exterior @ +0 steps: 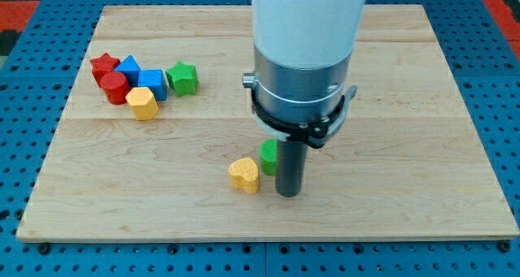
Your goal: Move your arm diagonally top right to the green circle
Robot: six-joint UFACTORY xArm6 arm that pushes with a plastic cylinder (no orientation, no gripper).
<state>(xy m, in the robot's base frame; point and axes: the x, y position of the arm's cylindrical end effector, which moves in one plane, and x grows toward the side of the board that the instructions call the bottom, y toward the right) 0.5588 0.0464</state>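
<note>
Wooden bench (406, 106), pale planks, the largest item, fills most of the view over a blue perforated surround. Arm housing, white above a grey collar with a black clamp ring, descends from the view's top centre and hides part of the board behind it. Dark rod, upright, issues from the collar; my tip (288, 194) rests on the board near the view's bottom centre. No pincer is fitted, so nothing can be said to be spread, pressed together or pinching. Green circle (268, 156), a short cylinder, stands just beside the rod on the view's left and slightly toward the top, partly hidden by it; contact cannot be confirmed. Yellow heart block (244, 175) lies just beside the green circle, toward the view's bottom left. Cluster at the view's upper left, well apart from the tip: green star (183, 78), blue cube (152, 83), blue block (127, 66) of unclear shape, red star (104, 63), red cylinder (114, 88), yellow hexagonal block (143, 103). Governing relation: the tip sits to the circle's lower right, whereas the wanted station is its upper right, so the judged move runs toward the view's top, skirting the circle's right flank.
</note>
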